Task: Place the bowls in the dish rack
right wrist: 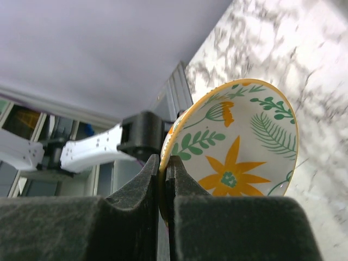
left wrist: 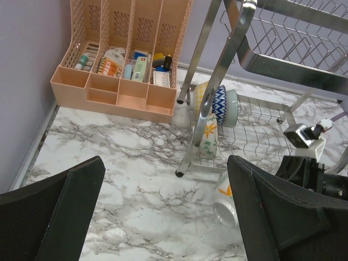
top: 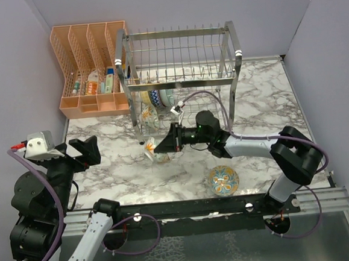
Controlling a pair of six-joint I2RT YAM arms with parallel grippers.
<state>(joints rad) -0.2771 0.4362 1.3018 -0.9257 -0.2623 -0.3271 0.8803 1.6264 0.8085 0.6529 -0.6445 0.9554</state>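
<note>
The right gripper (right wrist: pixel 163 163) has its 2 black fingers closed tight on the rim of a floral bowl (right wrist: pixel 234 147), white inside with an orange flower, green leaves and a yellow edge. In the top view this gripper (top: pixel 154 146) sits at centre frame, its arm reaching in from the lower right, and the floral bowl (top: pixel 158 157) is held on edge just below the front left corner of the dish rack (top: pixel 233 41); whether it touches the marble table (top: pixel 269 99) cannot be told. In the left wrist view the same bowl (left wrist: pixel 224 198) appears at lower centre, tipped on its side beside the rack's front post (left wrist: pixel 220 70). On the rack's lower wire tier, 3 bowls stand on edge side by side: a yellow one (left wrist: pixel 200 92), a blue zigzag one (left wrist: pixel 220 103) and a pale teal one (left wrist: pixel 235 107), with a 4th star-patterned bowl (left wrist: pixel 208 136) nearer the front post. A 6th bowl with a sun design (top: pixel 223 180) sits upright on the table at lower centre right, well apart from the rack. The left gripper (top: pixel 82 151), at the left edge, is spread wide and holds nothing. A peach organizer (top: pixel 91 70) stands at upper left, just beside the rack.
</note>
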